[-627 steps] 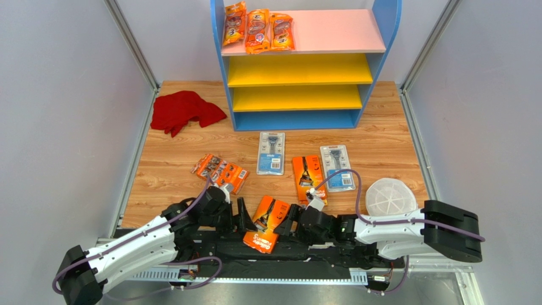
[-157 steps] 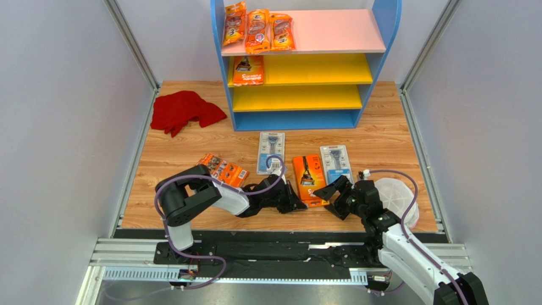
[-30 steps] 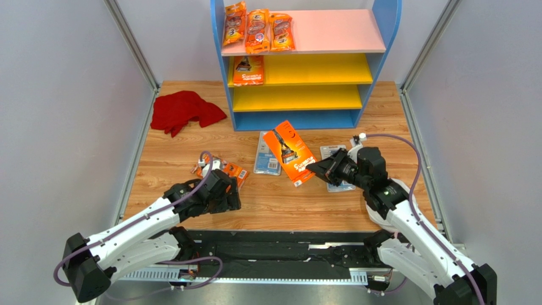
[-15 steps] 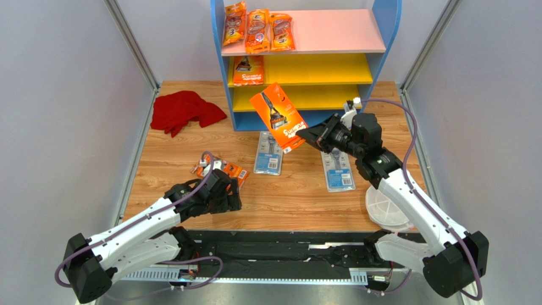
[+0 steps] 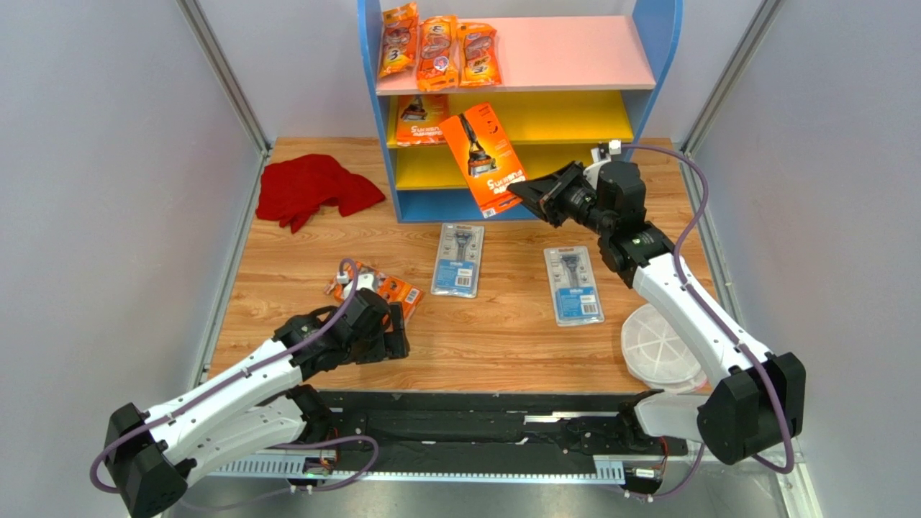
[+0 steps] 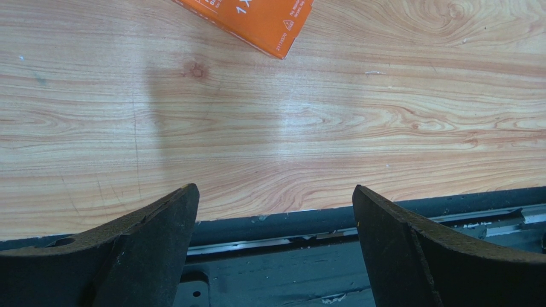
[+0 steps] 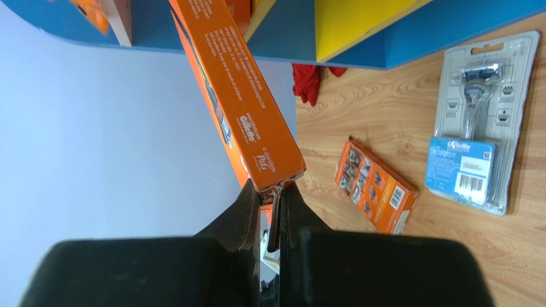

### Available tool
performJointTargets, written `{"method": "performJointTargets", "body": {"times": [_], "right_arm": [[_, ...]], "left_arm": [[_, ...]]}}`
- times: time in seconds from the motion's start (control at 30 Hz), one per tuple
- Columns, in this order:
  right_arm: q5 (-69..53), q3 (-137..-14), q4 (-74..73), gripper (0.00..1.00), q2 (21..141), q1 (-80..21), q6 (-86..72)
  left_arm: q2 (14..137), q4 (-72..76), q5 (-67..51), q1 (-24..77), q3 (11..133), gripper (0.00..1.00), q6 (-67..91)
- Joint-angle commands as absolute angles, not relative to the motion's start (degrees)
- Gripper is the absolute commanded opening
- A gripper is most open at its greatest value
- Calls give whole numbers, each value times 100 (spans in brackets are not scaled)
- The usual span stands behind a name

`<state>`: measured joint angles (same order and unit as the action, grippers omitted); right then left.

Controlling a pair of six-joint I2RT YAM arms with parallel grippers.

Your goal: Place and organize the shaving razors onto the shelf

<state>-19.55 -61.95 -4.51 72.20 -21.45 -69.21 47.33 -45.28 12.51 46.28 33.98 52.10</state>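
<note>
My right gripper (image 5: 526, 194) is shut on the lower edge of an orange razor box (image 5: 482, 158), holding it tilted in the air just in front of the shelf (image 5: 651, 65). In the right wrist view the box (image 7: 237, 96) rises from the pinched fingers (image 7: 247, 204). Three orange razor bags (image 5: 437, 49) stand on the pink top board and one orange pack (image 5: 421, 119) on the upper yellow board. Two grey-blue blister cards (image 5: 459, 259) (image 5: 572, 284) and an orange pack (image 5: 378, 289) lie on the table. My left gripper (image 6: 274, 195) is open over the table's near edge.
A red cloth (image 5: 314, 187) lies left of the shelf. A round white lidded dish (image 5: 661, 345) sits at the near right, beside my right arm. Grey walls close in both sides. A dark rail (image 6: 301, 256) runs along the near edge.
My right gripper has carried the orange box from low over the table up and back toward the shelf front. The left arm has moved a little to the left.
</note>
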Motion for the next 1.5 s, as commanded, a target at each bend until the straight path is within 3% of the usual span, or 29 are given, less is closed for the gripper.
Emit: {"method": "performJointTargets", "body": {"times": [0.0, 0.3, 1.0, 1.47], "right_arm": [[-1854, -6565, 422, 0, 7356, -1978, -7295], [-1916, -7171, 659, 0, 8182, -1600, -7550], [-1556, -9237, 237, 0, 10291, -1740, -8235], [-791, -9563, -474, 1, 10503, -2276, -8253]], "left_arm": [[4650, -4535, 1301, 4597, 3384, 99, 5089], [4693, -4605, 1371, 4597, 3428, 99, 5080], [4307, -4684, 1441, 4597, 3419, 99, 5045], [3692, -4570, 1292, 4597, 3349, 99, 4931]]}}
